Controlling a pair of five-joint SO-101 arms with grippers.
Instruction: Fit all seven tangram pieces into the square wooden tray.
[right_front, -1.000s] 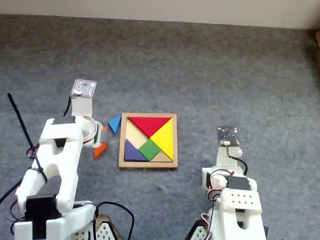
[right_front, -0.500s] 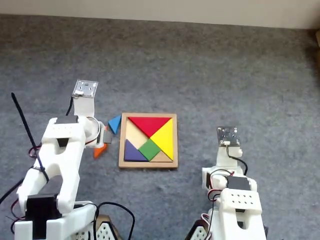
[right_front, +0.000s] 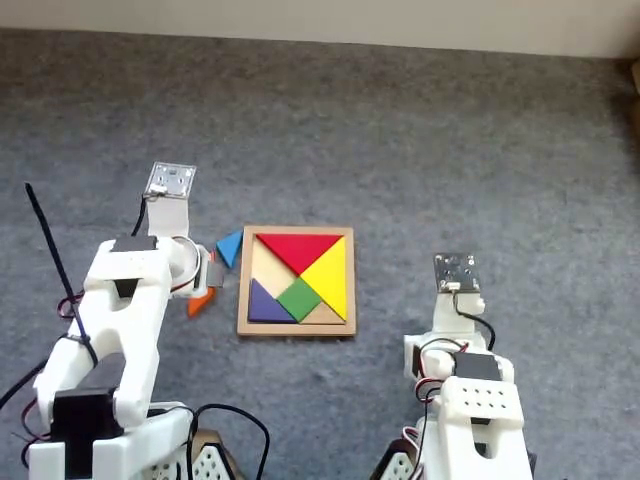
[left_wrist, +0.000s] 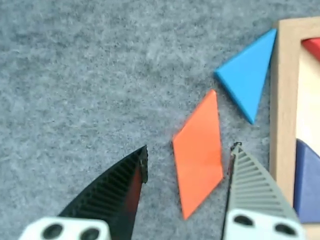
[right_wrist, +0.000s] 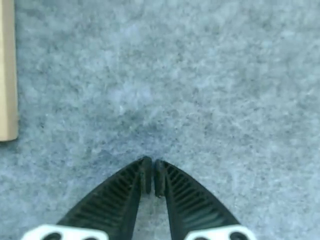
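The square wooden tray (right_front: 243, 290) lies mid-table with red, yellow, green and purple pieces and one pale wood piece in it. An orange parallelogram (right_front: 200, 300) (left_wrist: 199, 154) and a blue triangle (right_front: 230, 248) (left_wrist: 248, 74) lie on the carpet just left of the tray. My left gripper (left_wrist: 189, 156) hangs open over the orange piece, one finger on each side of it, not closed on it. My right gripper (right_wrist: 151, 176) is shut on nothing above bare carpet, right of the tray's edge (right_wrist: 7, 75).
Grey carpet covers the whole table. The left arm's body (right_front: 120, 310) stands left of the tray, the right arm's base (right_front: 465, 380) at the lower right. Open carpet lies behind and to the right of the tray.
The left arm has shifted slightly toward the tray, over the orange piece. The right arm and all pieces stay where they were.
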